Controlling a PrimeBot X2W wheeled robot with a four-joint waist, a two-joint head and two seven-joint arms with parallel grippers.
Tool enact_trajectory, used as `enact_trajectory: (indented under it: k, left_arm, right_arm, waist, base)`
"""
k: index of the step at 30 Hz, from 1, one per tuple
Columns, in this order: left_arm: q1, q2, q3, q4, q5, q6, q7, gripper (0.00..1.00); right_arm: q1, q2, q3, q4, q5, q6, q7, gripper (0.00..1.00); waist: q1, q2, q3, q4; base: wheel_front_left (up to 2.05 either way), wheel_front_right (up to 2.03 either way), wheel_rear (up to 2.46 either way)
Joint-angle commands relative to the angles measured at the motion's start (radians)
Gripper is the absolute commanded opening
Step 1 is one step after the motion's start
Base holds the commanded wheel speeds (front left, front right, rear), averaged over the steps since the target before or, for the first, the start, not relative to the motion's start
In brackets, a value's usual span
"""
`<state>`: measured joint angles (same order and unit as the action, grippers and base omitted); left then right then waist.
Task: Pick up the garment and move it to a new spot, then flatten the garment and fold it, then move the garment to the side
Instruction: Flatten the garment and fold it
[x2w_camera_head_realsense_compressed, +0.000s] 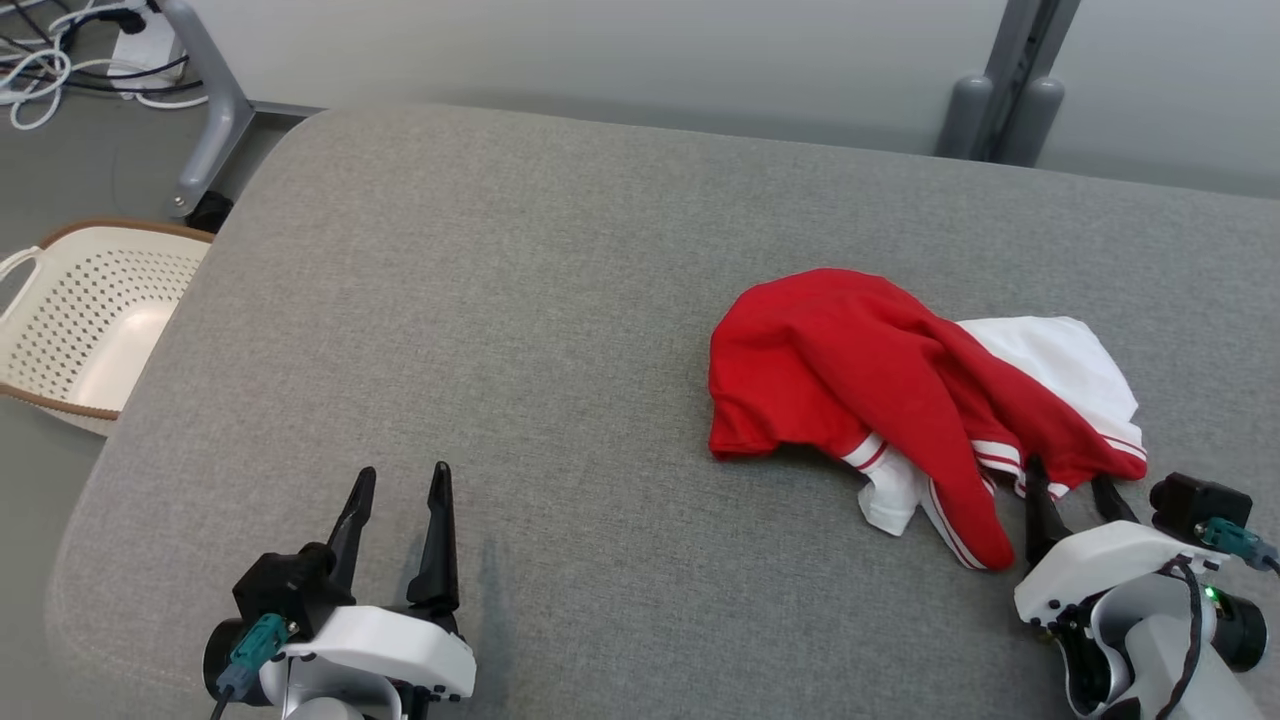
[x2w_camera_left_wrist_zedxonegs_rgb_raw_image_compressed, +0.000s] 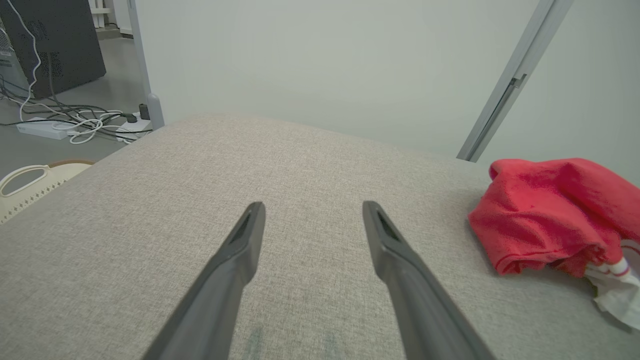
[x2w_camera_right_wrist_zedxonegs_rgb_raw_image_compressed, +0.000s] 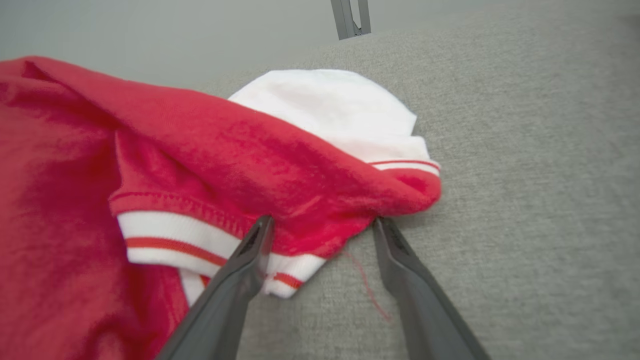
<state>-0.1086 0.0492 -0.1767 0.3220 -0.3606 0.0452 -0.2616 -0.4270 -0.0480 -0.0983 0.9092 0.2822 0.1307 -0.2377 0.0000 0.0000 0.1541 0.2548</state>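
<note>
The garment (x2w_camera_head_realsense_compressed: 880, 390) is a crumpled red and white top with striped cuffs, lying at the right of the grey padded table (x2w_camera_head_realsense_compressed: 500, 330). My right gripper (x2w_camera_head_realsense_compressed: 1070, 478) is open at the garment's near edge, its fingertips touching the red hem. In the right wrist view the hem (x2w_camera_right_wrist_zedxonegs_rgb_raw_image_compressed: 320, 235) lies between the spread fingers of the gripper (x2w_camera_right_wrist_zedxonegs_rgb_raw_image_compressed: 322, 224). My left gripper (x2w_camera_head_realsense_compressed: 400, 478) stands open over bare table at the lower left, far from the cloth. In the left wrist view the left gripper (x2w_camera_left_wrist_zedxonegs_rgb_raw_image_compressed: 312, 210) is empty and the garment (x2w_camera_left_wrist_zedxonegs_rgb_raw_image_compressed: 550, 215) lies off to the right.
A cream perforated laundry basket (x2w_camera_head_realsense_compressed: 90, 320) sits on the floor off the table's left edge. Cables and a power strip (x2w_camera_head_realsense_compressed: 70, 60) lie at the far left. Grey frame posts (x2w_camera_head_realsense_compressed: 1010, 90) stand behind the table. A loose red thread (x2w_camera_right_wrist_zedxonegs_rgb_raw_image_compressed: 367, 285) trails from the hem.
</note>
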Motion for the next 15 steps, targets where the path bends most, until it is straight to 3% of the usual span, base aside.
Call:
enact_trajectory:
  k: [1, 7, 8, 9, 13, 15]
  left_arm:
    - [-0.011, 0.003, 0.001, -0.004, 0.0, 0.005, -0.005, 1.0]
    - [-0.012, 0.003, -0.001, -0.006, -0.005, 0.01, -0.005, 1.0]
    - [-0.011, 0.003, 0.0, -0.006, -0.005, 0.012, -0.005, 1.0]
    - [-0.011, 0.003, 0.002, -0.007, -0.004, 0.013, -0.005, 1.0]
    - [-0.012, 0.003, 0.007, -0.009, 0.002, 0.012, -0.005, 1.0]
    - [-0.012, 0.003, 0.01, -0.011, 0.004, 0.01, -0.005, 1.0]
  right_arm:
    - [-0.013, -0.005, -0.006, 0.018, 0.002, 0.0, -0.005, 1.0]
    - [-0.054, -0.003, 0.002, 0.078, 0.035, 0.0, -0.017, 1.0]
    - [-0.061, -0.003, 0.005, 0.083, 0.033, 0.0, -0.019, 0.82]
    - [-0.067, -0.003, 0.008, 0.088, 0.03, 0.0, -0.021, 0.45]
    - [-0.086, -0.005, 0.008, 0.083, 0.014, 0.0, -0.028, 0.0]
    - [-0.093, -0.006, 0.002, 0.063, 0.01, 0.0, -0.03, 0.0]
  waist:
    - [0.0, 0.0, 0.006, 0.013]
    - [0.0, 0.0, 0.007, 0.026]
    - [0.0, 0.0, 0.007, 0.025]
    - [0.0, 0.0, 0.007, 0.024]
    - [0.0, 0.0, 0.005, 0.016]
    - [0.0, 0.0, 0.003, 0.01]
  base:
    - [0.0, 0.0, 0.0]
    - [0.0, 0.0, 0.0]
    - [0.0, 0.0, 0.0]
    - [0.0, 0.0, 0.0]
    - [0.0, 0.0, 0.0]
    - [0.0, 0.0, 0.0]
